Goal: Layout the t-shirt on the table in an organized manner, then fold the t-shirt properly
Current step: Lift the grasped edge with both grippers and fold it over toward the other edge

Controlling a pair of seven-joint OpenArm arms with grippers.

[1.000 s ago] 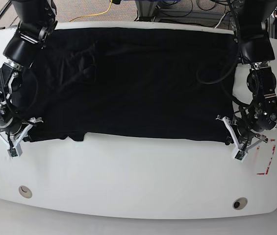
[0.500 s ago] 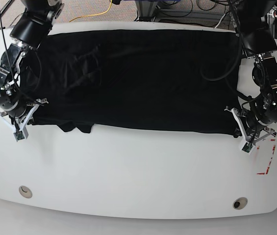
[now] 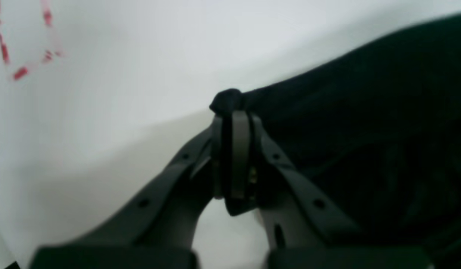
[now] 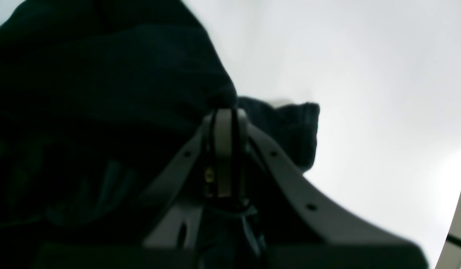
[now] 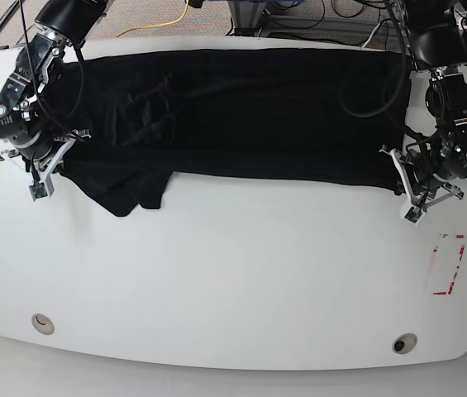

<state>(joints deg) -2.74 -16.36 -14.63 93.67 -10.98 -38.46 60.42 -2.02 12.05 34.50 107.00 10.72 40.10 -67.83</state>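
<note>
The t-shirt (image 5: 241, 116) lies as a long black band along the table's (image 5: 233, 281) far edge, its long axis running from the left edge to the right edge, with a loose flap drooping toward the front near the base view's left end. The right gripper (image 5: 41, 176) has its fingers pressed together on the cloth at that end, and the left gripper (image 5: 409, 203) pinches the opposite near corner. With 1 arm at each end, the near hem stretches between them.
</note>
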